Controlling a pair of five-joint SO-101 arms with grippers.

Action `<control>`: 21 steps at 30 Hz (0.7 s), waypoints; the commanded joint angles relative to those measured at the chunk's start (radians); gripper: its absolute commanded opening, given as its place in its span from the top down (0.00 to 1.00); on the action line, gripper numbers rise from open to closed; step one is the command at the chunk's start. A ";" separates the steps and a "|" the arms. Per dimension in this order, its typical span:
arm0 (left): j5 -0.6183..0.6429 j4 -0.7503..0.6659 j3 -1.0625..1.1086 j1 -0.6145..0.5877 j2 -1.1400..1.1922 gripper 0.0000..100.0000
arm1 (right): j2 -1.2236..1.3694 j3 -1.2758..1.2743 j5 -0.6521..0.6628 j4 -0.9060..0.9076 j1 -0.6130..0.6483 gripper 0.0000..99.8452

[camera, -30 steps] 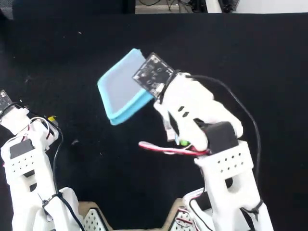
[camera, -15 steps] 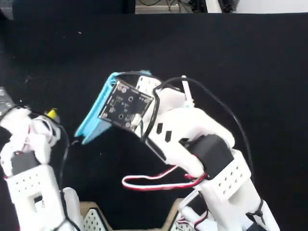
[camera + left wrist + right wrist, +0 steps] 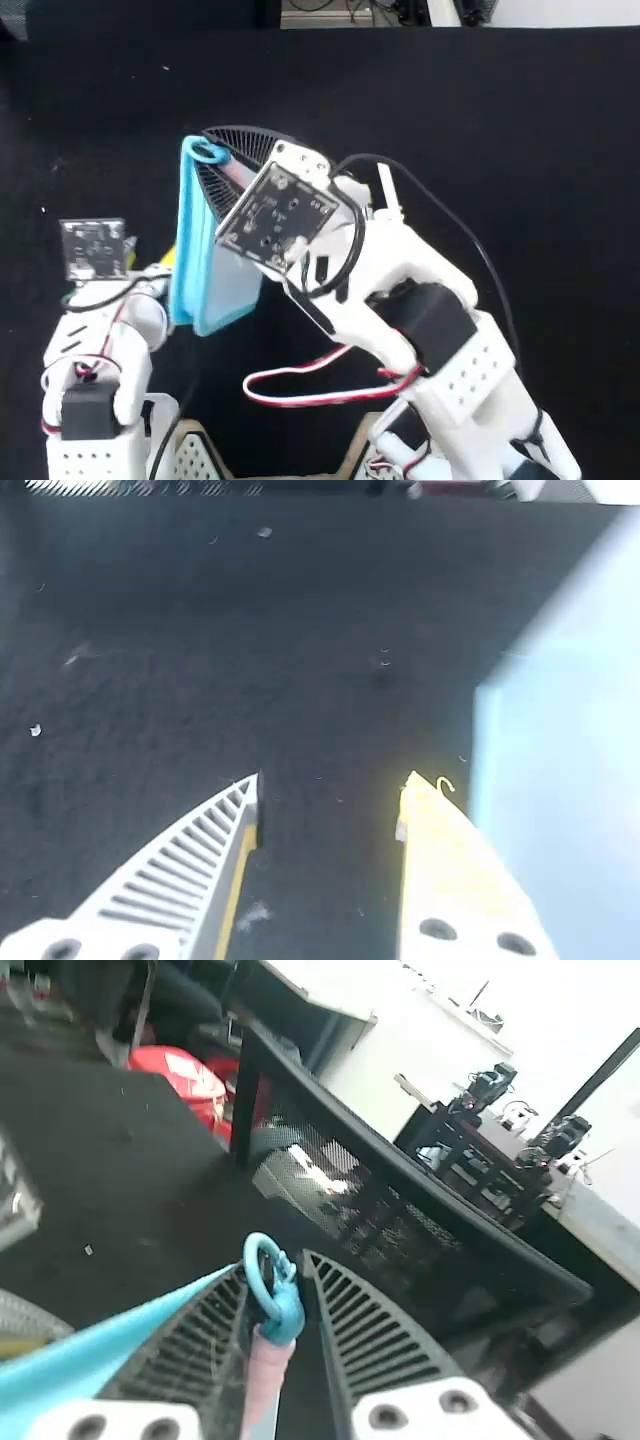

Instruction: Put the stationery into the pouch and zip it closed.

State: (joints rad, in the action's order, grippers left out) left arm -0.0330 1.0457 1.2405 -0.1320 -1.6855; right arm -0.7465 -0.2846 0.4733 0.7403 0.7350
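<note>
Right gripper (image 3: pixel 278 1260) was clenched on the top edge of the blue pouch (image 3: pixel 205 275), right at the zipper's ring pull (image 3: pixel 263 1258), which sat between my ribbed black fingers. The pouch hung edge-on below that grip, lifted off the black table (image 3: pixel 500 120), a little left of centre. Something pink showed under the ring between the right fingers; I could not identify it. Left gripper (image 3: pixel 330 785) was released, fingers partly open, low at the near left. Its yellow finger (image 3: pixel 450 870) lay just beside the pouch's flat side (touching or apart, I could not tell). Zip state: not readable.
</note>
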 commanded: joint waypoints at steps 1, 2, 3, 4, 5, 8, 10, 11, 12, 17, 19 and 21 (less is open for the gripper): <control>-0.018 0.058 -0.005 0.056 -0.086 0.77 | 0.053 0.062 -0.032 -0.038 0.009 0.99; -0.018 0.066 -0.005 0.056 -0.104 0.77 | 0.076 0.062 -0.032 -0.038 0.006 0.99; -0.018 0.074 -0.005 0.056 -0.118 0.77 | 0.099 0.062 -0.032 -0.040 0.006 0.99; -0.018 0.080 -0.005 0.056 -0.133 0.77 | 0.120 0.062 -0.032 -0.046 0.005 0.99; -0.018 0.083 -0.005 0.056 -0.138 0.77 | 0.143 0.062 -0.032 -0.057 0.005 0.99; -0.017 0.071 0.019 0.058 -0.138 0.76 | 0.174 0.082 -0.037 -0.068 0.009 0.99; -0.017 0.054 0.045 0.058 -0.138 0.76 | 0.174 0.124 -0.101 -0.048 0.009 0.99; -0.017 0.051 0.053 0.058 -0.138 0.76 | 0.179 0.154 -0.153 -0.026 0.009 0.99; -0.017 0.051 0.059 0.058 -0.138 0.76 | 0.182 0.183 -0.209 0.006 0.009 0.99; -0.017 0.061 0.064 0.134 -0.137 0.76 | 0.237 0.248 -0.350 0.157 0.011 0.99; -0.017 0.061 0.064 0.165 -0.137 0.76 | 0.254 0.249 -0.356 0.193 0.012 0.99; -0.017 0.061 0.065 0.174 -0.137 0.76 | 0.263 0.252 -0.356 0.221 0.017 0.99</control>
State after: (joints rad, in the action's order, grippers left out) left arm -0.0468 1.1162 1.3126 0.0046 -1.8174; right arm -0.4872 -0.0959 0.1327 0.9306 0.7350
